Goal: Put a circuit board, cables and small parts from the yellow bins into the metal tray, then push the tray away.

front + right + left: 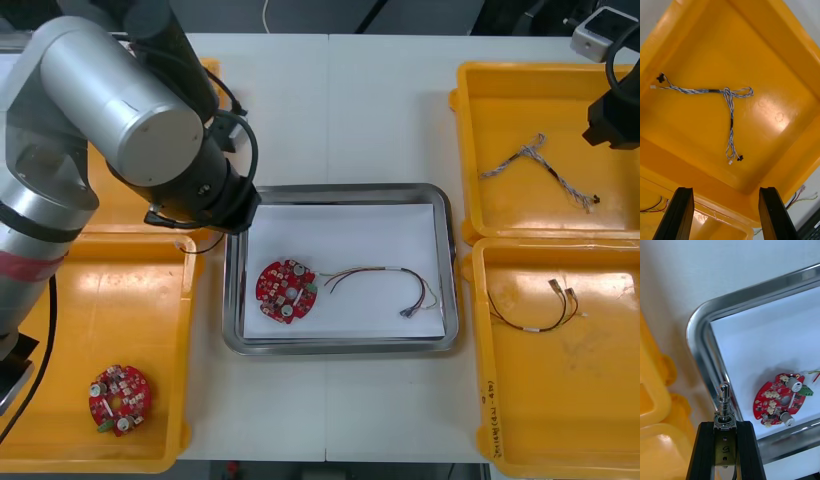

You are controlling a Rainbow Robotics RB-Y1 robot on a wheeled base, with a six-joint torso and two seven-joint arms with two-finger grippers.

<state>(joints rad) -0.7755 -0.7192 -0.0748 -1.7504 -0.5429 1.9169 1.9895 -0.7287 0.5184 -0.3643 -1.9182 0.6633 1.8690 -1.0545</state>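
We count four yellow plastic bins: the far-left bin (112, 208), the near-left bin (60, 330), the far-right bin (520, 100) and the near-right bin (580, 400). One shiny metal tray (340, 189), white inside. Two round red circuit boards: the tray's board (285, 292) and the near-left bin's board (120, 397). Three cables: a twisted blue and white cable (527, 153), a thin black cable (535, 318) and a thin red and yellow cable (400, 271). And one small metal part (724, 401).
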